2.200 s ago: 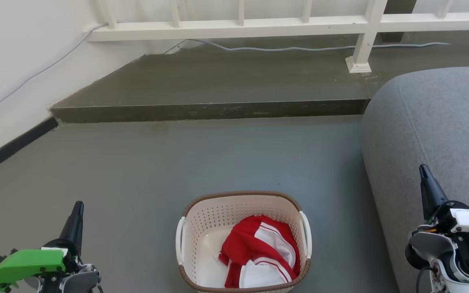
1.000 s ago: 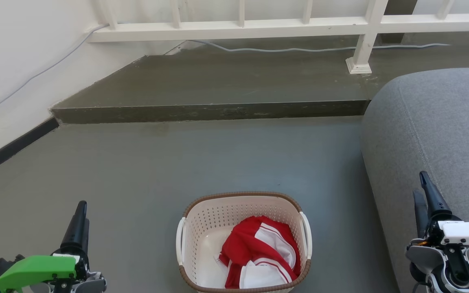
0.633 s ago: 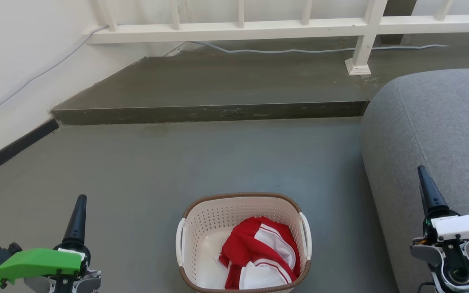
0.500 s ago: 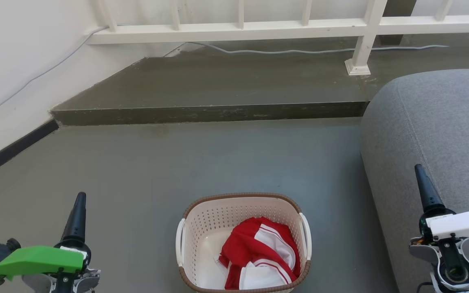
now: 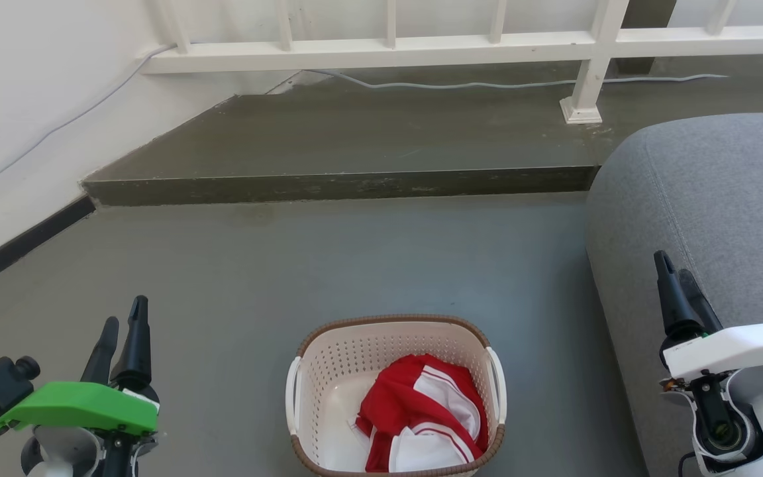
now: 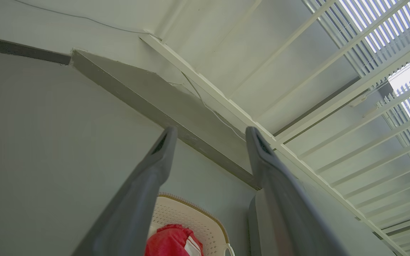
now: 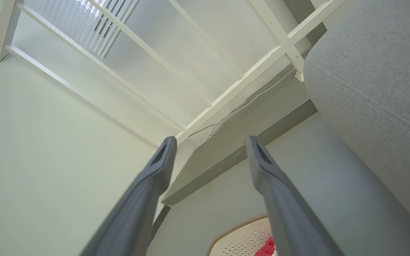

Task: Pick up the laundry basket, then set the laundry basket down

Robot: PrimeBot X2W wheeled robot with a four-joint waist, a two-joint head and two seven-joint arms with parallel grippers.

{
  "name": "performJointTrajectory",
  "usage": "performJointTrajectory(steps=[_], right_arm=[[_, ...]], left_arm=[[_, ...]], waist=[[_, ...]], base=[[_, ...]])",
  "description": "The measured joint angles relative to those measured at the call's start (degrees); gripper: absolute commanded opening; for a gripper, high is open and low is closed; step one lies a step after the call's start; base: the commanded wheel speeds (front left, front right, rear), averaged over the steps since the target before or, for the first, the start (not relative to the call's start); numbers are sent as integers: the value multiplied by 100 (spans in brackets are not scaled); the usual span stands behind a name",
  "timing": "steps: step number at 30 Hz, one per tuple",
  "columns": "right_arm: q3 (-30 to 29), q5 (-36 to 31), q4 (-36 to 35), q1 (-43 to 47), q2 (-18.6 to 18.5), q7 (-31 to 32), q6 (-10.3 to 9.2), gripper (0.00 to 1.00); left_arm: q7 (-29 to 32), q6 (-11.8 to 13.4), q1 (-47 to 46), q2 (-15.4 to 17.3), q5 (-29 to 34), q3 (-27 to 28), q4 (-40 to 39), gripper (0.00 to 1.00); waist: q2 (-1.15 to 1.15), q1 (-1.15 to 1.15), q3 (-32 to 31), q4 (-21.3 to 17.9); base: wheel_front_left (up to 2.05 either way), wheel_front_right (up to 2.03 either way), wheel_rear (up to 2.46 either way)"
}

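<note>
The laundry basket (image 5: 328, 371) stands on the grey floor at the bottom centre of the head view, cream perforated plastic with a brown rim and white side handles. A red and white garment (image 5: 421, 411) lies in it. My left gripper (image 5: 123, 318) hangs open to the basket's left, well apart from it. My right gripper (image 5: 673, 271) is open to the basket's right, in front of the sofa. The left wrist view has the basket (image 6: 190, 220) low between my open left gripper's (image 6: 210, 133) fingers. The right wrist view catches the basket's rim (image 7: 240, 227) at the bottom, below my open right gripper (image 7: 210, 142).
A grey sofa (image 5: 719, 199) fills the right side, close to my right arm. A raised concrete step (image 5: 355, 182) crosses the floor beyond the basket, with a white railing (image 5: 421, 40) and a cable behind it. A white wall (image 5: 24, 99) runs along the left.
Both grippers have risen a little in the head view and turned, so both fingers of each now show apart. The basket has not moved.
</note>
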Motion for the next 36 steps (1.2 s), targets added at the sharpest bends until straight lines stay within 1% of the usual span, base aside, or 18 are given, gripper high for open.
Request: performJointTrajectory(steps=[3, 6, 7, 9, 13, 15, 24, 32, 33, 36], right_arm=[[94, -304, -15, 1, -27, -47, -75, 100], [193, -595, -20, 1, -62, -112, -82, 100], [220, -686, -31, 1, -71, -135, -135, 100], [266, -844, -35, 1, -85, -180, -180, 100], [387, -1185, -42, 2, -89, -263, -229, 100], [409, -1287, -42, 3, -91, -281, -232, 100], [634, -1997, -21, 15, -103, -464, -323, 100], [766, -2597, 10, 17, -126, -593, -400, 100], [776, -2687, 14, 17, -126, -632, -430, 100], [806, -2872, 21, 17, -126, -706, -431, 100]], left_arm=[[-71, 51, 0, 10, 293, -78, -20, 100], [-129, 94, 0, 13, 594, -187, -42, 100], [-148, 97, 0, 14, 673, -207, -53, 100], [-193, 101, 0, 33, 895, -276, -63, 100], [-252, 197, 0, 46, 1249, -366, -127, 100], [-270, 202, 0, 56, 1321, -383, -138, 100], [-476, 305, 0, 168, 2135, -572, -166, 100], [-622, 453, 1, 192, 2757, -742, -155, 100], [-656, 454, 1, 194, 2818, -746, -149, 100], [-712, 454, 3, 205, 3030, -780, -124, 100]], waist=[[0, 0, -5, -3], [0, 0, -10, -7], [0, 0, -12, -8], [0, 0, -17, -10], [0, 0, -26, -14], [0, 0, -28, -15], [0, 0, -48, -26], [0, 0, -55, -36], [0, 0, -56, -37], [0, 0, -58, -44]], base=[[0, 0, 0], [0, 0, 0], [0, 0, 0], [0, 0, 0], [0, 0, 0], [0, 0, 0], [0, 0, 0], [0, 0, 0], [0, 0, 0], [0, 0, 0]])
